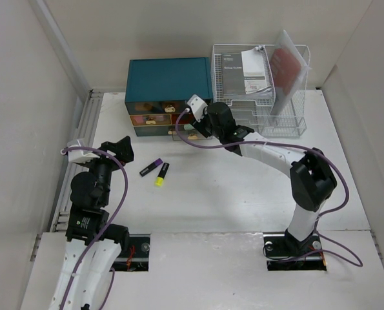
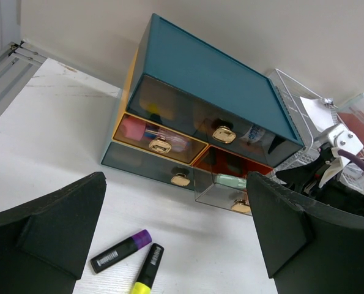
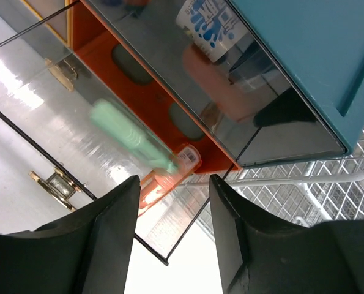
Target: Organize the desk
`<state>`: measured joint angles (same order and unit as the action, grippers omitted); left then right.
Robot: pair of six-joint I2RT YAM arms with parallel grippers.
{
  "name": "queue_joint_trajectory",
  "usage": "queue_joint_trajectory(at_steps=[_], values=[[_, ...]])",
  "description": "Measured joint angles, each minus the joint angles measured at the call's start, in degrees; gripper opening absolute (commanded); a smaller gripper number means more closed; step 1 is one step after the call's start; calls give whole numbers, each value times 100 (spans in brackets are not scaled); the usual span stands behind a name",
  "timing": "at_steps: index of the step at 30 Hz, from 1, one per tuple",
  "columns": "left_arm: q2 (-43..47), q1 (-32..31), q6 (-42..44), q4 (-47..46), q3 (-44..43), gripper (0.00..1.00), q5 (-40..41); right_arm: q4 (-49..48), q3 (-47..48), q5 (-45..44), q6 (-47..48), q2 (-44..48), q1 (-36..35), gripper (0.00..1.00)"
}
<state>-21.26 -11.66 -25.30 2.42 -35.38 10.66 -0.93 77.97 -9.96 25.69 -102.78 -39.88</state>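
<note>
The right gripper (image 3: 174, 199) stood partly open above the pulled-out lower drawer (image 3: 59, 141) of the teal drawer chest (image 1: 169, 77), its fingers apart and clasping nothing. A green highlighter (image 3: 130, 138) and an orange highlighter (image 3: 169, 174) lay in that drawer just beneath it. Off to the left, the left gripper (image 1: 117, 147) hung wide open and empty over the counter (image 1: 243, 194). Near it, a purple highlighter (image 1: 151, 168) and a yellow highlighter (image 1: 161, 174) lay side by side on the white top in front of the chest. By my reckoning the tidying was part done: two pens stowed, two loose, the drawer yet to be shut.
</note>
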Motion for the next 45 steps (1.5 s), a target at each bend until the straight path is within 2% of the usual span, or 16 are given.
queue_joint_trajectory(at_steps=[2, 4, 6, 7, 13, 15, 20, 23, 28, 37, 45], values=[[0, 0, 0, 0, 0, 98, 0, 2, 0, 52, 0, 9, 0, 55], [0, 0, 0, 0, 0, 98, 0, 7, -20, 190, -2, 74, 0, 34], [0, 0, 0, 0, 0, 98, 0, -4, -94, 474, -13, 238, 0, 9], [0, 0, 0, 0, 0, 98, 0, 2, -125, 610, -33, 339, 0, 0], [0, 0, 0, -2, 0, 98, -2, -24, -221, 1965, 131, 776, 2, 0], [0, 0, 0, -2, 0, 98, -2, 341, -66, 2459, 339, 723, 2, 0], [0, 0, 0, 0, 0, 98, -2, 1893, 1235, 3370, 1051, -234, 2, 0], [0, 0, 0, 0, 0, 98, -4, 2326, 1423, 3427, 1143, -634, -2, 0], [0, 0, 0, 0, 0, 98, -9, 2441, 1379, 2907, 820, -846, 0, 0], [0, 0, 0, 0, 0, 98, -9, 1617, 1097, 914, -31, -857, -59, 0], [0, 0, 0, 0, 0, 98, -9, 927, 1106, -343, -225, -1115, -70, 0]])
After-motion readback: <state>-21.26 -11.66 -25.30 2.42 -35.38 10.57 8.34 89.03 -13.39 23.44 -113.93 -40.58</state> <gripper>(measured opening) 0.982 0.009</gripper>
